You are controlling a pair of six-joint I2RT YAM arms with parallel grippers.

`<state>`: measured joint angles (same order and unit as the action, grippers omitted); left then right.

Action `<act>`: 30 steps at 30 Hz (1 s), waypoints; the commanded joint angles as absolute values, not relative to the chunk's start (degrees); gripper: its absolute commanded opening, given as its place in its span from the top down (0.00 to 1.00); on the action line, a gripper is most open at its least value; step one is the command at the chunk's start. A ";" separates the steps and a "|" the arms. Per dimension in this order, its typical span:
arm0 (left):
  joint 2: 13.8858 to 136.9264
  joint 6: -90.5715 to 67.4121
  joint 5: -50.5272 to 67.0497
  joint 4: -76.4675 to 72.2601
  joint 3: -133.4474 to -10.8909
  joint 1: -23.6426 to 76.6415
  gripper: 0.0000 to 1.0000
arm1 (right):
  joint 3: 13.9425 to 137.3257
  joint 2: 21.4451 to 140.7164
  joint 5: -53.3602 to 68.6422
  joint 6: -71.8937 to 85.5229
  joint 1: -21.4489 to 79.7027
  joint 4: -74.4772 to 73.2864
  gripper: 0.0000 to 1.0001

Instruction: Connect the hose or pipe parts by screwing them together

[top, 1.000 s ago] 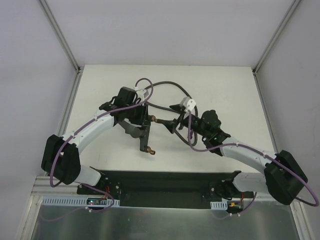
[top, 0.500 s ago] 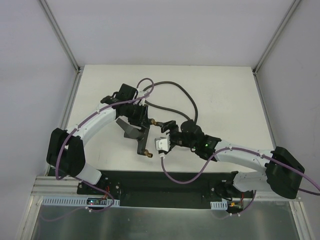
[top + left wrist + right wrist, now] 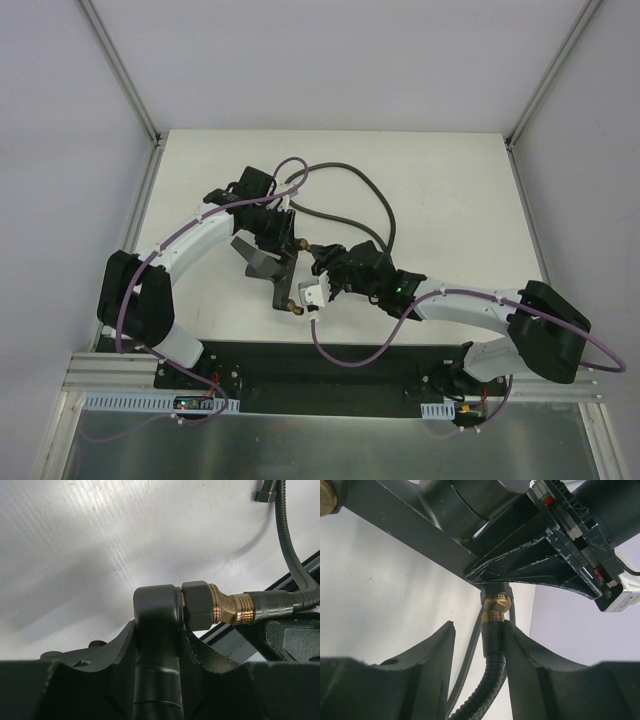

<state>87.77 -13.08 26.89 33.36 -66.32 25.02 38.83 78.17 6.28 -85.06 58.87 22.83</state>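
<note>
The left claw [image 3: 156, 635] is clamped on the small black T-shaped fitting with brass-coloured threaded tips [image 3: 156, 607], low in the centre of the left wrist view. One brass tip points right and meets the end connector of the long thin dark-grey flexible hose [image 3: 294, 555], which climbs to the upper right corner. In the right wrist view the right claw [image 3: 480, 630] straddles that hose end at lower centre with its jaws apart: one side touches the sleeve, a gap shows on the other. From above, both claws sit just left of centre over the white table [image 3: 450, 200].
</note>
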 commanded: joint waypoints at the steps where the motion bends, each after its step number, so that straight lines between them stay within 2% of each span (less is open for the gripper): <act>1: 85.87 -13.36 32.96 35.15 -70.05 24.87 1.00 | 40.69 79.98 2.64 -86.48 58.80 24.87 0.56; 4: 85.78 -13.45 33.13 35.24 -70.31 24.96 1.00 | 40.87 80.24 2.64 -86.31 58.80 25.05 0.63; 8: 85.52 -13.18 33.22 35.51 -70.40 24.96 1.00 | 41.31 81.03 1.58 -86.13 58.89 25.05 0.64; 11: 85.34 -13.18 33.57 35.51 -70.40 24.96 1.00 | 41.57 81.56 1.14 -85.61 58.89 24.79 0.71; 15: 84.99 -13.36 33.66 35.42 -70.75 24.96 1.00 | 42.62 82.09 1.49 -83.16 58.80 23.73 0.91; 18: 84.73 -13.62 33.22 34.81 -70.93 24.96 1.00 | 43.94 82.18 3.25 -78.24 58.80 22.07 0.99; 21: 84.90 -13.89 33.22 34.37 -71.19 24.96 1.00 | 44.03 83.14 4.04 -75.42 58.89 21.53 0.96; 22: 84.99 -13.63 32.87 34.45 -71.19 24.96 1.00 | 44.03 83.06 4.04 -74.45 58.97 21.62 0.89; 23: 85.16 -13.62 32.52 34.45 -71.19 24.87 1.00 | 43.86 83.06 3.87 -74.10 58.97 21.80 0.75; 26: 85.17 -13.45 32.34 34.45 -70.66 24.87 1.00 | 43.33 82.71 1.42 -75.31 58.80 21.88 0.72; 30: 85.25 -13.62 32.70 34.63 -70.58 24.87 1.00 | 42.89 82.70 -1.41 -76.90 58.62 22.06 0.73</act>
